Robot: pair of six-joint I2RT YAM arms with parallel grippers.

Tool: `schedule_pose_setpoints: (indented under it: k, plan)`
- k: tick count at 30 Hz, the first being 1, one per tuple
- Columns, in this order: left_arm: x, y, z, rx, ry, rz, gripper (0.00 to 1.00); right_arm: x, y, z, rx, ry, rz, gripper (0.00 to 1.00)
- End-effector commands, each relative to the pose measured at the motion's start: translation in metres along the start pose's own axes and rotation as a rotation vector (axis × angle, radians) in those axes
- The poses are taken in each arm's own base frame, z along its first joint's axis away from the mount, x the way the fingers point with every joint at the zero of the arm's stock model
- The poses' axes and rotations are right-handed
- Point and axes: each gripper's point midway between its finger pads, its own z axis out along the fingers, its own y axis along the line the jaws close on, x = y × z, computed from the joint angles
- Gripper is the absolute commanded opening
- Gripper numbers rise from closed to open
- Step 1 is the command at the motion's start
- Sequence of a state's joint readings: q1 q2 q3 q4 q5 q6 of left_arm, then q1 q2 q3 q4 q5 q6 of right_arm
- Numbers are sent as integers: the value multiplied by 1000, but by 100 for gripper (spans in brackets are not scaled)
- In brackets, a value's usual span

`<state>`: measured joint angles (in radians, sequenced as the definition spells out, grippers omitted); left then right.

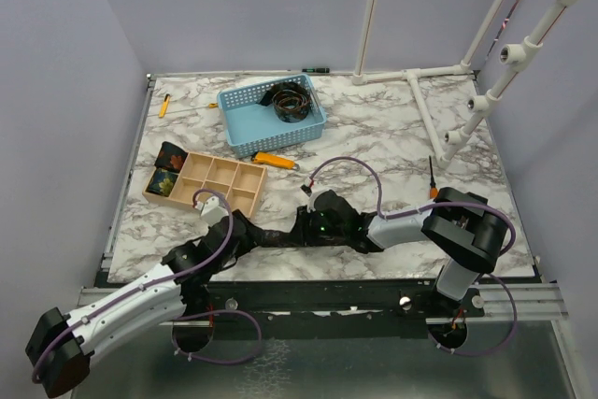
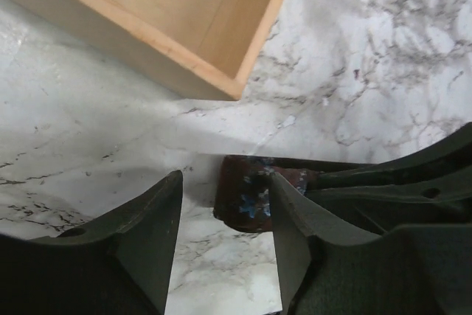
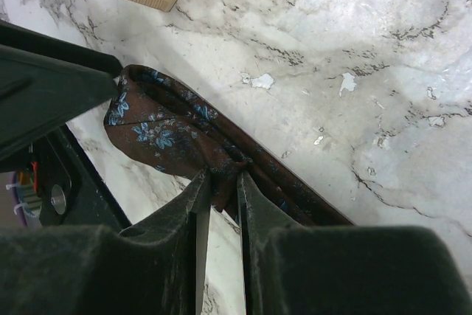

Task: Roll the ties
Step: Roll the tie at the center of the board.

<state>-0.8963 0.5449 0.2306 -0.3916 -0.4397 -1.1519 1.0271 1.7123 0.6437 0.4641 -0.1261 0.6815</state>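
Observation:
A brown tie [image 1: 277,236] with small blue flowers lies near the table's front edge between my two grippers. My right gripper [image 1: 305,225] is shut on it, pinching a fold of the fabric [image 3: 169,138] between its fingertips [image 3: 223,179]. My left gripper [image 1: 245,228] is open, and the tie's wide end [image 2: 247,193] lies just ahead of its jaws [image 2: 225,208], close to the right finger [image 2: 295,234]. A rolled tie [image 1: 292,100] sits in the blue basket [image 1: 245,98]. Two more rolled ties [image 1: 165,167] fill the left compartments of the wooden organizer [image 1: 227,182].
The organizer's corner [image 2: 221,42] is close ahead of my left gripper. An orange marker [image 1: 276,159] lies between basket and organizer. A screwdriver [image 1: 432,179] and a white pipe rack [image 1: 425,105] stand at the right. Another orange item [image 1: 163,106] lies at the far left.

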Motion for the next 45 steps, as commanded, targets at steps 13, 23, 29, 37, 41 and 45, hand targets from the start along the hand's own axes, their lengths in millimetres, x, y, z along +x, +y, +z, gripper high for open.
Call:
schedule_pose_setpoints:
  k: [13, 23, 29, 37, 41, 45]
  plan:
    - [32, 2, 12, 93, 188, -55, 63, 39, -27, -9, 69, 117, 8, 21]
    - [40, 4, 10, 132, 203, -70, 57, 39, -26, -8, 65, 119, 8, 20]
    - [41, 7, 12, 116, 205, -49, 29, 39, -28, -10, 73, 116, 12, 20]
    - [40, 8, 12, 119, 195, -37, 3, 36, -27, -11, 80, 112, 22, 20]
    - [37, 9, 13, 113, 184, -28, 0, 23, -23, -18, 108, 74, 43, 35]
    - [34, 8, 14, 105, 172, -23, 0, 1, -11, -28, 107, 20, 40, 43]
